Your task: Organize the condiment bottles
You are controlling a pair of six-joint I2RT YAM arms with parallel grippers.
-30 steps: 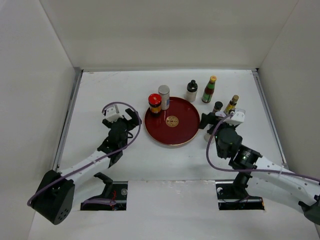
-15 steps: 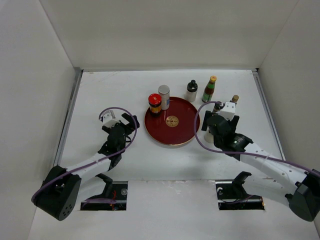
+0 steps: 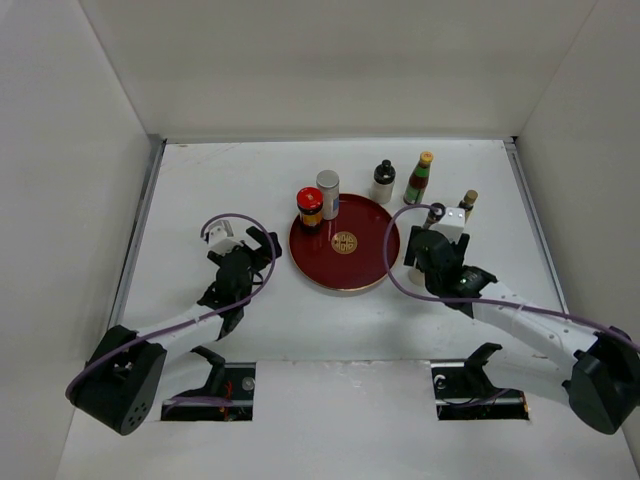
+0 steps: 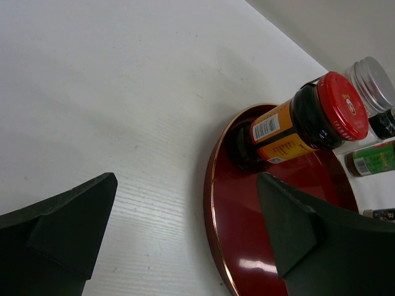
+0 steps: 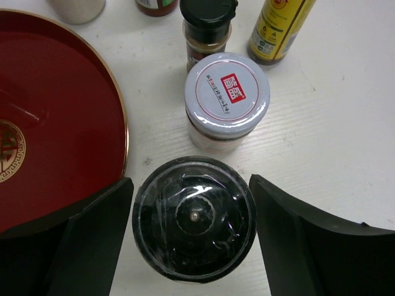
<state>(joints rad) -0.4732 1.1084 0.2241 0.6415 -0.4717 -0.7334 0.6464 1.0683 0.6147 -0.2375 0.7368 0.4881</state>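
My right gripper (image 5: 190, 203) is open, its jaws on either side of a black-lidded grinder (image 5: 194, 217) that stands on the table just right of the dark-red tray (image 5: 55, 142). Behind the grinder stand a grey-capped jar (image 5: 227, 95), a black-capped spice bottle (image 5: 207, 24) and a yellow-labelled bottle (image 5: 281, 28). A red-capped jar (image 3: 310, 208) stands on the tray's back left. A silver-capped shaker (image 3: 327, 193) stands at the tray's back edge; I cannot tell whether it is on the tray. My left gripper (image 4: 185, 228) is open and empty by the tray's left rim (image 4: 215, 197).
A black-capped white bottle (image 3: 384, 181) and a yellow-capped red-and-green bottle (image 3: 418, 178) stand behind the tray (image 3: 344, 243). White walls close in the table on the left, back and right. My right arm (image 3: 520, 320) lies across the front right.
My right gripper has come down and now straddles the black-lidded grinder. My left gripper has drawn back slightly from the tray.
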